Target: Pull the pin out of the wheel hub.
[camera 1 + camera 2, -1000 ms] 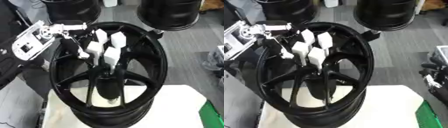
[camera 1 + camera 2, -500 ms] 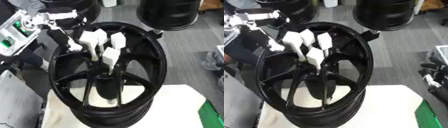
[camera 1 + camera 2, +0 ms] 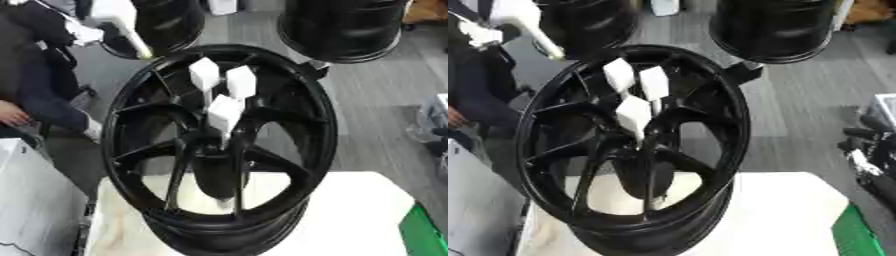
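Note:
A black spoked wheel hub [image 3: 289,115] stands tilted on a white table [image 3: 359,210]. Three pins with white block heads [image 3: 225,111] stick up from its middle. One more white-headed pin [image 3: 520,15] hangs in the air beyond the hub's upper left rim, its stem slanting down to a yellowish tip. My left hand [image 3: 481,33] shows only as blurred white and silver parts at the top left, and it holds that pin clear of the hub. My right hand shows at the right edge of the right eye view.
Two other black wheels [image 3: 346,27] stand on the grey floor behind the hub. A green object [image 3: 427,235] sits at the lower right, and a white box [image 3: 26,200] at the lower left.
One of the white-headed pins has left the hub. My left hand has carried it up and to the left, away from the rim. The hub has stayed in place.

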`<state>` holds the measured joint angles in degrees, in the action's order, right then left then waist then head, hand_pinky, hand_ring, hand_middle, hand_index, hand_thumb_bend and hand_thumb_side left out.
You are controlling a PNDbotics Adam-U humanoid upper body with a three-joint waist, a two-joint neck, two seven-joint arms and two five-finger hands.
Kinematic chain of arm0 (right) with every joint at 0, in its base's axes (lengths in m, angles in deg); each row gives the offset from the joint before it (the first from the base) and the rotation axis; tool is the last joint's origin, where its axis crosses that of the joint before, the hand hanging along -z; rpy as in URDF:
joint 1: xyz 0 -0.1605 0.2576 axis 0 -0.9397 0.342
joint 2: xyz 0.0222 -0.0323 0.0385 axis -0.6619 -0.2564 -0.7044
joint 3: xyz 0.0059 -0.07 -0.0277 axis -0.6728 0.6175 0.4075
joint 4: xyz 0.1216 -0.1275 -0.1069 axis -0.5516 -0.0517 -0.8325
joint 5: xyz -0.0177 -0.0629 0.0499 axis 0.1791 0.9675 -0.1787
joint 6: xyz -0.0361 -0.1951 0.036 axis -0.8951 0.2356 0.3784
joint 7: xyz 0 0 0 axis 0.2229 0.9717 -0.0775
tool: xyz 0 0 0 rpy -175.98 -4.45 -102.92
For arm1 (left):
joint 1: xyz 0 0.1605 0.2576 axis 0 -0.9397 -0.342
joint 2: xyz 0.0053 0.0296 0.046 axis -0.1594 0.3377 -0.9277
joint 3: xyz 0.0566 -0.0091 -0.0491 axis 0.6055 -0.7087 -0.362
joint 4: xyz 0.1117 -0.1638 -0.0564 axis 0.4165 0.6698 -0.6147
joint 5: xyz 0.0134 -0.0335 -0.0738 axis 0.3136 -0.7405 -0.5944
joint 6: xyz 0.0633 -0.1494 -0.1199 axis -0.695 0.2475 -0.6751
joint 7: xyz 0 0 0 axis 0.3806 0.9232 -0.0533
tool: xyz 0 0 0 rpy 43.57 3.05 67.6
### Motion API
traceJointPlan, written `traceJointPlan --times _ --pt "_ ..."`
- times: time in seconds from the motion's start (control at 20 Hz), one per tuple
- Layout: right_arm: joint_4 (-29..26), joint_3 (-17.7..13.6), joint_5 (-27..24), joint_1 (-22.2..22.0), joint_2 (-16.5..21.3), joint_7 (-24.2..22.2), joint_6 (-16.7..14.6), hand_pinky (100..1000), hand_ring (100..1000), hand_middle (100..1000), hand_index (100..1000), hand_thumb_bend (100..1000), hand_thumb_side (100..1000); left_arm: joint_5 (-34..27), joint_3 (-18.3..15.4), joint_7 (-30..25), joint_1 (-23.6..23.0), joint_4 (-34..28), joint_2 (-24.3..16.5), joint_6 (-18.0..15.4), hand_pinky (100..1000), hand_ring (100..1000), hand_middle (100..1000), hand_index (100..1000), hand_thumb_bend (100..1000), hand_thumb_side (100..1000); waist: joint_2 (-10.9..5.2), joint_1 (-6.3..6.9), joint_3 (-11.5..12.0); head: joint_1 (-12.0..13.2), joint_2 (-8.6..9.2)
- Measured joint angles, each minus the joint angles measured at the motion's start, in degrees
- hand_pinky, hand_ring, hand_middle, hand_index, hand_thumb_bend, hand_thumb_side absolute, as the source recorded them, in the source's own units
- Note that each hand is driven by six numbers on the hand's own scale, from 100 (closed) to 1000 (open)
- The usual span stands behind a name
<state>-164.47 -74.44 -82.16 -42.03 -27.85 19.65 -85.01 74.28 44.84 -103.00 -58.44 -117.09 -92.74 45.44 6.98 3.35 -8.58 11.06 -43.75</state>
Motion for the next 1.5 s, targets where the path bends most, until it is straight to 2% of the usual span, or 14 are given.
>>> traceJointPlan --times 0.15,0.3,0.35,0.4,0.45,0.5,0.6,0.8,1.0,1.2,1.35,1.4,1.45,1.5 --pt "0.1 0.0 0.0 0.0 0.0 0.0 0.0 793 733 761 939 100 430 3.0 -0.6 2.0 -1.1 7.7 0.4 1.1 563 409 375 493 238 100 0.00 -0.16 -0.3 0.0 0.01" --pt "0.1 0.0 0.0 0.0 -0.4 0.0 0.0 793 733 761 939 100 430 5.6 -0.1 2.2 -0.5 15.4 2.7 1.1 604 516 519 627 289 100 0.00 -0.47 -0.8 0.0 0.06" --pt "0.2 0.0 0.0 0.0 -0.4 0.0 0.0 793 733 761 939 100 430 6.5 0.2 2.2 -0.1 17.8 3.8 0.9 632 585 608 704 400 138 0.00 -0.55 -1.0 0.0 0.07" --pt "0.2 0.0 0.0 0.0 -0.4 0.0 0.0 793 733 761 939 100 430 7.4 0.5 2.2 0.3 20.0 4.9 0.6 643 615 653 746 525 268 0.00 -0.59 -1.2 0.1 0.07" --pt "0.2 0.0 0.0 0.0 -0.5 0.0 0.0 793 733 761 939 100 430 8.1 0.9 2.4 0.7 22.0 6.1 0.1 663 659 708 791 711 411 0.01 -0.61 -1.3 0.2 0.08" --pt "0.3 0.0 0.0 0.0 -0.5 0.0 0.0 793 733 761 939 100 430 8.6 1.1 2.6 1.0 23.8 7.3 -0.5 687 705 757 835 864 492 0.01 -0.64 -1.3 0.2 0.09" --pt "0.3 0.0 0.0 0.1 -0.6 0.0 0.0 793 733 761 939 100 431 9.0 1.2 3.1 1.3 26.6 9.5 -1.9 717 760 812 879 938 527 0.03 -0.74 -1.4 0.2 0.11" --pt "0.3 0.0 0.0 0.1 -0.9 0.0 0.0 794 733 761 939 100 431 8.4 0.6 4.5 0.1 27.3 13.3 -4.3 740 806 868 904 927 549 0.22 -1.07 -1.4 0.3 0.13" --pt "0.3 -0.1 0.0 0.1 -1.0 0.0 0.0 794 733 761 939 100 431 5.7 -1.5 6.9 -3.1 22.8 16.4 -4.7 687 742 792 852 827 561 0.37 -1.23 -1.2 0.4 0.18" --pt "0.3 -0.3 -0.1 0.1 -1.3 0.1 -0.1 794 733 761 939 100 432 1.2 -5.0 12.0 -6.4 15.0 20.7 -4.2 657 699 750 819 772 583 0.58 -1.65 -0.8 0.4 0.59" --pt "0.3 -0.3 -0.1 0.3 -1.6 0.1 -0.1 794 734 761 939 100 433 -2.7 -8.0 16.0 -8.9 6.9 26.7 -4.6 653 696 745 813 747 588 1.02 -1.85 -0.8 0.3 0.62" --pt "0.3 -0.3 -0.1 0.5 -1.7 0.1 -0.1 794 734 761 939 100 433 -3.7 -8.8 17.2 -9.6 4.2 28.9 -4.8 651 694 744 810 806 529 1.13 -1.94 -0.8 0.3 0.64" --pt "0.3 -0.3 -0.2 0.5 -1.8 0.1 -0.1 794 733 761 939 100 433 -4.4 -9.5 18.2 -10.2 1.7 31.1 -5.0 650 694 741 810 730 591 1.22 -2.09 -0.8 0.2 0.70" --pt "0.3 -0.3 -0.3 0.6 -2.0 0.1 -0.1 794 733 761 939 100 433 -4.9 -10.1 19.1 -10.8 -0.6 33.3 -5.1 651 692 739 809 724 591 1.34 -2.21 -0.6 0.2 0.91"
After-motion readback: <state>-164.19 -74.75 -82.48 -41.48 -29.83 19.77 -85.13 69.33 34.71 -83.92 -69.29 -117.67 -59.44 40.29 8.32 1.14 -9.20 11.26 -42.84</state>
